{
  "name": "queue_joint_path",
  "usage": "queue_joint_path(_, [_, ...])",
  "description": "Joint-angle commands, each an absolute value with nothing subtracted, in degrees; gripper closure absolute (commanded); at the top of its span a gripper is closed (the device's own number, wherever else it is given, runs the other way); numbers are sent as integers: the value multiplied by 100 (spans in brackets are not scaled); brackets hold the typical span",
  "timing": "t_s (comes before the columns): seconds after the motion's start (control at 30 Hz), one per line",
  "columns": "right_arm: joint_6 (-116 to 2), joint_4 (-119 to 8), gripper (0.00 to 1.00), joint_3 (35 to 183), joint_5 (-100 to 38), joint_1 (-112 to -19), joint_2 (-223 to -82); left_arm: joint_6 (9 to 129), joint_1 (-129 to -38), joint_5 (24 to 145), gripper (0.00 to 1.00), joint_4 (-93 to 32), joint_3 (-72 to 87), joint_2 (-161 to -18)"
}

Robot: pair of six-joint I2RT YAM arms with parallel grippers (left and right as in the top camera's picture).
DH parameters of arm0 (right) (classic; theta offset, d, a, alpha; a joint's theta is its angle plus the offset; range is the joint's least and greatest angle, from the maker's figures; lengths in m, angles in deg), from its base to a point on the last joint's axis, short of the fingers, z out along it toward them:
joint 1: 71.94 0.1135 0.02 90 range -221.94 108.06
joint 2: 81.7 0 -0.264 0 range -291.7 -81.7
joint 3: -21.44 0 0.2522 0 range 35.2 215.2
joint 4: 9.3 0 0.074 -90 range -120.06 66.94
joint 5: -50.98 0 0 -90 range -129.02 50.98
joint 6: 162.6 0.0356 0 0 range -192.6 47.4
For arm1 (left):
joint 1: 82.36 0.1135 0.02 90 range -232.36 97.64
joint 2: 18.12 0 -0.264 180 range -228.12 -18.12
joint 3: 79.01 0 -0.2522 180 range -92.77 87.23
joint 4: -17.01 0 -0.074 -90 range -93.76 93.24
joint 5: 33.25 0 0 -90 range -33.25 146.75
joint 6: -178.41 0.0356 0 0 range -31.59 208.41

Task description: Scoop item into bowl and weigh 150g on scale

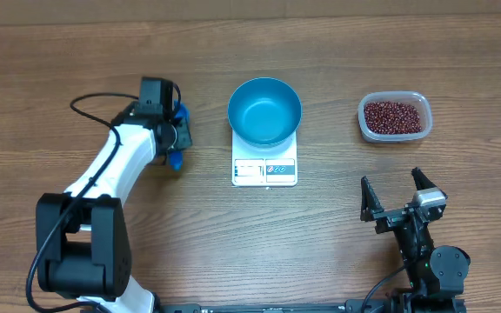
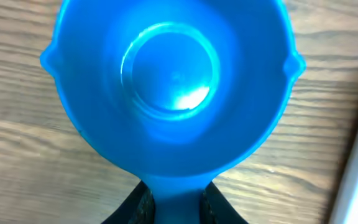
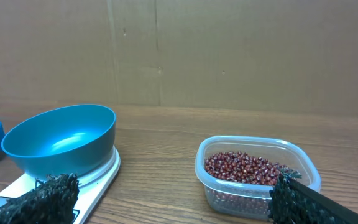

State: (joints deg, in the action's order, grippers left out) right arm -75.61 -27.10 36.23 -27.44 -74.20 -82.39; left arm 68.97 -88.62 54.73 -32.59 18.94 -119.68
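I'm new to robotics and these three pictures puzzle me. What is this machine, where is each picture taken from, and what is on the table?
These are two robot arms at a wooden table, each ending in two-finger jaws. The wide picture looks down from above; the other two come from cameras on the wrists. The jaws of the left arm are closed on the handle of a small blue scoop, which is empty and fills that wrist's view. The jaws of the right arm stand open, holding nothing. In the middle an empty blue bowl sits on a white kitchen scale. To its right, a clear plastic tub holds red-brown beans.
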Motion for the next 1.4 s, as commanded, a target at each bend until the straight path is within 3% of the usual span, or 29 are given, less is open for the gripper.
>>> queue_joint_path(0.0, [-7539, -2679, 0, 3564, -2803, -7442, -8186, 6562, -8827, 5530, 80, -3615, 1238, -11537])
queue_joint_path(0.17, [-7539, -2679, 0, 3564, -2803, -7442, -8186, 5647, -8766, 6256, 83, -4376, 447, -11273])
queue_joint_path(0.43, [-7539, -2679, 0, 3564, -2803, -7442, -8186, 4987, -8355, 8986, 83, -4168, 224, -11059])
queue_joint_path(0.63, [-7539, -2679, 0, 3564, -2803, -7442, -8186, 4740, -8200, 10041, 86, -4197, 235, -11063])
queue_joint_path(1.03, [-7539, -2679, 0, 3564, -2803, -7442, -8186, 4490, -8205, 10290, 87, -4476, 239, -11063])
queue_joint_path(1.13, [-7541, -2640, 0, 3564, -2814, -7442, -8186, 4490, -8207, 10290, 93, -4481, 239, -11063])
queue_joint_path(1.37, [-7537, -2607, 0, 3564, -2375, -7431, -8186, 4490, -8205, 10288, 93, -4479, 239, -11063])
